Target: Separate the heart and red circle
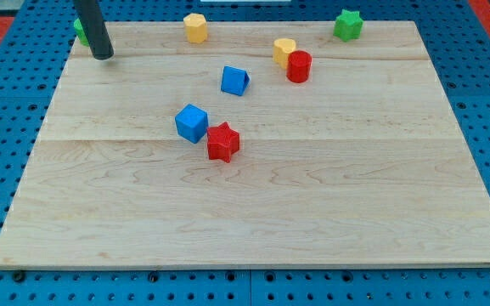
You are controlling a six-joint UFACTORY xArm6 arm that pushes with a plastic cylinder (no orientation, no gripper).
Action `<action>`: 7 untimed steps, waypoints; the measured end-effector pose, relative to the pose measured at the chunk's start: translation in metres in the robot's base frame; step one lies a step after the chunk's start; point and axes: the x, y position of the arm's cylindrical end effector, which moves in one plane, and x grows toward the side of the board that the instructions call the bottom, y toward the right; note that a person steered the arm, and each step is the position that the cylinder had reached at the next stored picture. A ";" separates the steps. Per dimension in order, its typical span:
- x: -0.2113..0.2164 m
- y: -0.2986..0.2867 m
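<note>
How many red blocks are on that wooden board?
2. The red circle sits near the view's top, touching the yellow heart. The red star lies near the middle, against the blue cube. None seems hidden.

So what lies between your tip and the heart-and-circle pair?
In the camera view, bare board. My tip is far to the view's left of the yellow heart touching the red circle; the yellow hexagon sits above that path.

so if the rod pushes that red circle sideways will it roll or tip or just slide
Probably slide: the red circle stands on its flat end, squat, so tipping looks unlikely. It touches the yellow heart, so a push toward it would likely shove both. My tip is far off at the view's left.
</note>
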 end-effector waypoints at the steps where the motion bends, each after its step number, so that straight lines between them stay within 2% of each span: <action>1: -0.001 0.027; 2: -0.011 0.137; 3: -0.031 0.275; 4: -0.040 0.359; 5: 0.026 0.341; 6: 0.069 0.333; 7: 0.094 0.307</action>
